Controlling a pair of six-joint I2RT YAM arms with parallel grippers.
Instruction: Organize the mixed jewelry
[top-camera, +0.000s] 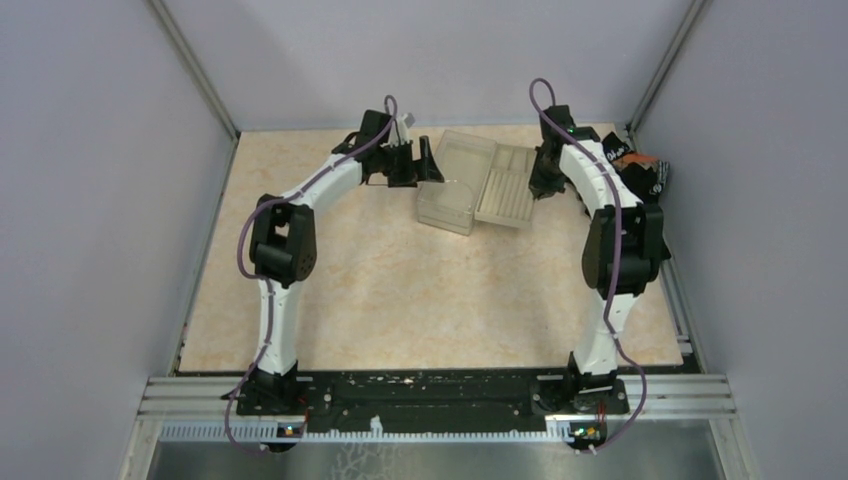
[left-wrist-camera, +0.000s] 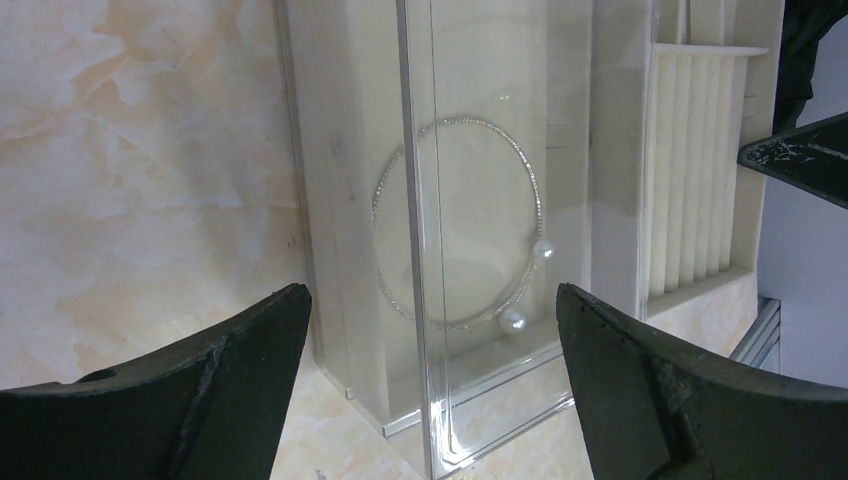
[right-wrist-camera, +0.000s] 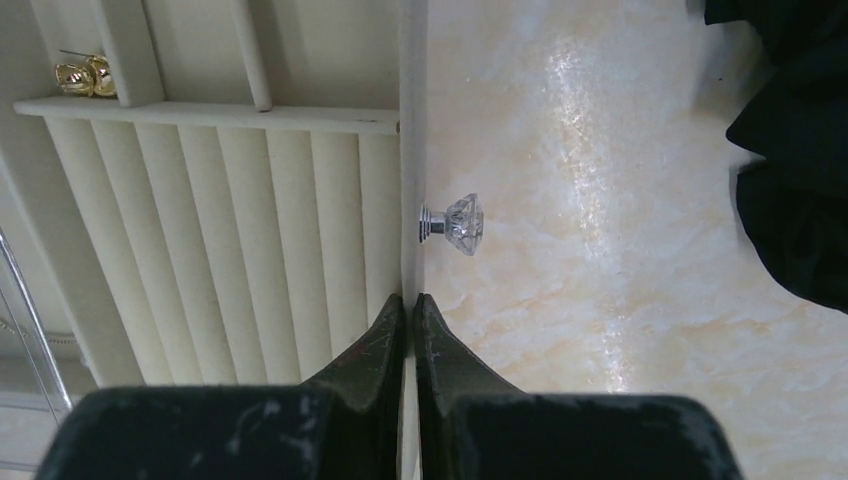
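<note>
L gripper (left-wrist-camera: 432, 292): jaws wide apart, holding nothing, facing the clear box (left-wrist-camera: 340, 200). The loop (left-wrist-camera: 375, 225) with 2 pearls (left-wrist-camera: 515, 320) lies inside it. R gripper (right-wrist-camera: 410, 300): jaws together, tips at the tray (right-wrist-camera: 250, 250) wall just below the knob (right-wrist-camera: 455, 222); can't tell if they pinch it. Gold piece (right-wrist-camera: 85, 75) sits in a tray compartment, partly behind a divider. Black cloth (right-wrist-camera: 790, 150) cut off at the edge.
</note>
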